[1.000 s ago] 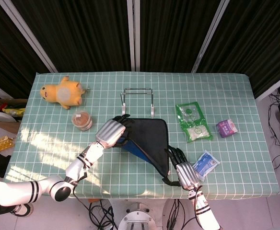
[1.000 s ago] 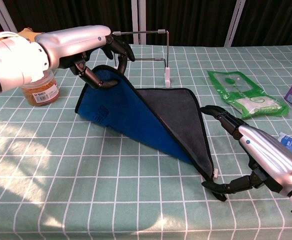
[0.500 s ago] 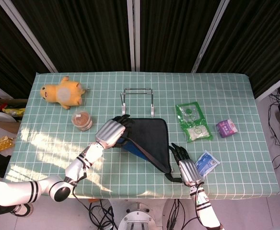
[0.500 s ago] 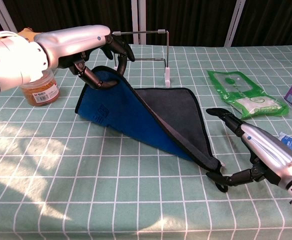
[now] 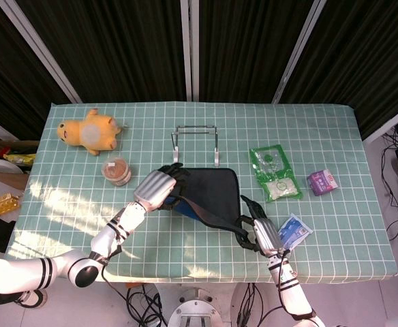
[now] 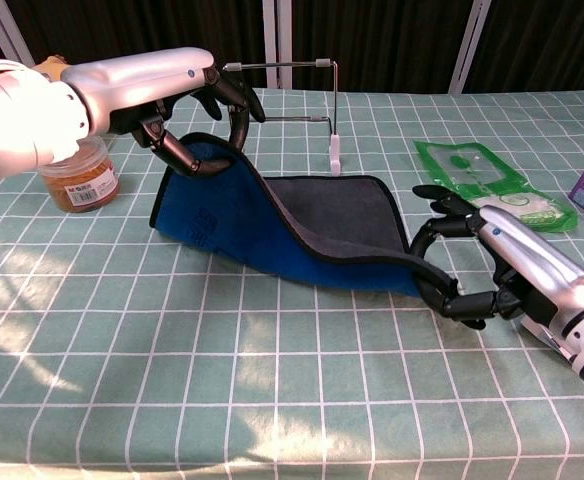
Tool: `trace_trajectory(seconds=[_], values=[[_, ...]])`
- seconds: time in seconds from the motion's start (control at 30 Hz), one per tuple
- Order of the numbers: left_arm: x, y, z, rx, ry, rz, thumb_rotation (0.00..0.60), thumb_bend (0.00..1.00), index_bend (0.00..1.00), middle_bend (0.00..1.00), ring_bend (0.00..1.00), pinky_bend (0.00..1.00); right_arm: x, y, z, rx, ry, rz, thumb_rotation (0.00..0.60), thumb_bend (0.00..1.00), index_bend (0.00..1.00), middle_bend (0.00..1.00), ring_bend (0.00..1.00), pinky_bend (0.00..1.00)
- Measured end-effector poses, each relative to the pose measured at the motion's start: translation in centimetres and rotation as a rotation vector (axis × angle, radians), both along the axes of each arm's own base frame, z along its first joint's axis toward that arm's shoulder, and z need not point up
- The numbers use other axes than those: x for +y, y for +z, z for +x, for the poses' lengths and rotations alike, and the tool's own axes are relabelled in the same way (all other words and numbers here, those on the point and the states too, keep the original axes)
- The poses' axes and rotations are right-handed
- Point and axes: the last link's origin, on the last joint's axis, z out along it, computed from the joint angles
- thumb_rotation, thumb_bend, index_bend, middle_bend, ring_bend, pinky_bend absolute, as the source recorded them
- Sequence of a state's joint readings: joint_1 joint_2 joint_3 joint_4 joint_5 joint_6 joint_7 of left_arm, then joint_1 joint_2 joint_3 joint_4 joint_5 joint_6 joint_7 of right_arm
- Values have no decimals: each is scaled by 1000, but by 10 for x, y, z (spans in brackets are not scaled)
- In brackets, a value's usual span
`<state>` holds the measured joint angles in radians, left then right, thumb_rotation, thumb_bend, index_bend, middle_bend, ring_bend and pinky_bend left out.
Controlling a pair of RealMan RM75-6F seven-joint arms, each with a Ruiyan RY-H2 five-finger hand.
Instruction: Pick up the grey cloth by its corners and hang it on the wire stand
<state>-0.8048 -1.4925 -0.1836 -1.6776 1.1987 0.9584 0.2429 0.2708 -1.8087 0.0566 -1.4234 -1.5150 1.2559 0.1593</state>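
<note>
Both hands, left hand (image 6: pixel 187 125) and right hand (image 6: pixel 467 270), gripped opposite corners of the grey, blue-backed cloth (image 6: pixel 312 225); the thin wire stand (image 6: pixel 307 100) stood just behind it.

A table (image 5: pixel 76 204) in a green checked cover carries the lot: a yellow plush (image 5: pixel 88 132) lies at the far left corner, and a jar (image 5: pixel 116 171) stands just in front of it. The wire stand (image 5: pixel 195 143) sits upright at the middle far side, with the cloth (image 5: pixel 216 191) just before it, its far part flat on the cover. Off to the right lie a green packet (image 5: pixel 274 172), a purple pack (image 5: pixel 322 181) near the edge, and a blue sachet (image 5: pixel 293 230) close to the front.
</note>
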Motion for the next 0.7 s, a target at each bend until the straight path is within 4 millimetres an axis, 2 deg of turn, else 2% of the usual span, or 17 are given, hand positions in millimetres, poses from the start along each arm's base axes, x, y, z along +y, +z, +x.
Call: trace_trajectory(seconds=[0.33, 0.47, 0.7], values=[[-1, 9, -12, -44, 56, -10, 600, 432, 850, 242, 127, 237, -33, 37, 4, -31, -3, -91, 600, 572, 1000, 95, 0, 0], [0, 13, -17, -73, 84, -13, 600, 433, 853, 248, 128, 237, -54, 50, 12, -8, 21, -127, 600, 573, 1000, 96, 0, 0], [4, 18, -17, -121, 134, -27, 600, 432, 858, 259, 128, 237, -83, 61, 31, 20, 43, -145, 600, 574, 1000, 96, 0, 0]])
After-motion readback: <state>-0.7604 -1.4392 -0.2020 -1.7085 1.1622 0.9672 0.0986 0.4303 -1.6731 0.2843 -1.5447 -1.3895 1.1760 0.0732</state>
